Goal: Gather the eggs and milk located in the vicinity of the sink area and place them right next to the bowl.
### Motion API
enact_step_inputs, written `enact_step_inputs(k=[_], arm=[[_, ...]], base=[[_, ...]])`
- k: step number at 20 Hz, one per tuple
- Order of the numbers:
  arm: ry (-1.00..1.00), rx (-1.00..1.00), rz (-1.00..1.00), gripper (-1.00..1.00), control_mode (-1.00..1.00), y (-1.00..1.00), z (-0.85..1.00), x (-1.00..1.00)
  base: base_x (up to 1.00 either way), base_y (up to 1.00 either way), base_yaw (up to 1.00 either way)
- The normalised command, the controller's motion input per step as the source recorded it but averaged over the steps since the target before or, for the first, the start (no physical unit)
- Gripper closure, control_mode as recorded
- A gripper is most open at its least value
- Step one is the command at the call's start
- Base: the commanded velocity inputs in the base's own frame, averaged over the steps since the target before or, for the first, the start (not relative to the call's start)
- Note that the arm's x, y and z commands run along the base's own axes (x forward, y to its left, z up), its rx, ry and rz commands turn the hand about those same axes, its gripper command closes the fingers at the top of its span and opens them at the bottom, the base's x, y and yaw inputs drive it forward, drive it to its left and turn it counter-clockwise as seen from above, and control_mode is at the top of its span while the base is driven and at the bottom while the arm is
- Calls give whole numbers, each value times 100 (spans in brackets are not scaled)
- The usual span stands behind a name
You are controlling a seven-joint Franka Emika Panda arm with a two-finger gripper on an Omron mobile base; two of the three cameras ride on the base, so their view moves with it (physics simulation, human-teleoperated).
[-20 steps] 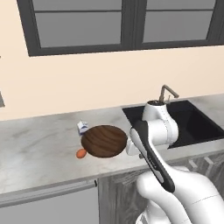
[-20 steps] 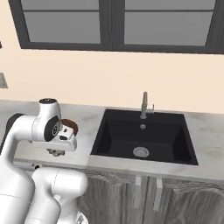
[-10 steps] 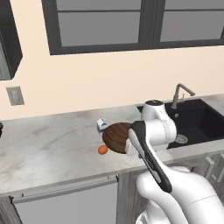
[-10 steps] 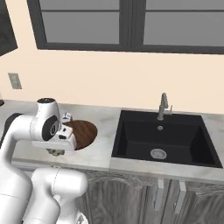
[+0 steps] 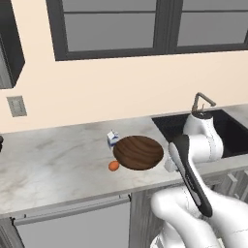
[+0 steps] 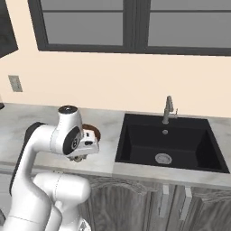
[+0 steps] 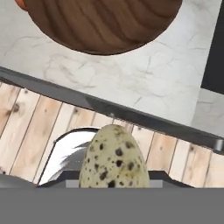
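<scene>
The dark-brown wooden bowl (image 5: pixel 139 152) rests on the marble counter, left of the sink (image 5: pixel 167 124). A small orange-brown egg (image 5: pixel 114 165) lies at the bowl's front left, and the white milk carton (image 5: pixel 113 139) stands at its back left. My gripper (image 5: pixel 169 165) hangs over the counter's front edge just right of the bowl, and its fingers are hidden. In the hand view a pale speckled egg (image 7: pixel 114 155) sits in my gripper (image 7: pixel 114 177), with the bowl (image 7: pixel 105 22) above it. From the right base view the hand (image 6: pixel 82 155) covers most of the bowl (image 6: pixel 93 133).
The black basin (image 6: pixel 167 144) has a round metal drain (image 6: pixel 163 158) and a grey faucet (image 6: pixel 168 109) behind it. A wall outlet (image 5: pixel 16 106) sits far left. Cabinet fronts and a wooden floor (image 7: pixel 26 127) lie below the counter edge.
The base has driven left, so both base pictures have shifted. The arm has swung right, further from the bowl. The bowl, orange-brown egg and carton stay where they were on the counter.
</scene>
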Motion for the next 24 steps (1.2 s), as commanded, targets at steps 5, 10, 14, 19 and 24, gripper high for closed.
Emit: enact_step_inputs(k=[5, 10, 14, 19, 24], arm=[[-19, 17, 29, 100, -100, -78, 0, -1], [-7, 7, 27, 100, -100, -43, -11, 30], [-23, 4, 39, 100, -100, -11, -14, 63], [-7, 2, 33, 100, -100, 0, -3, 79], [0, 3, 20, 100, -100, 0, -16, 69]], base=[[0, 0, 0], [0, 0, 0], [0, 0, 0], [0, 0, 0], [0, 0, 0]])
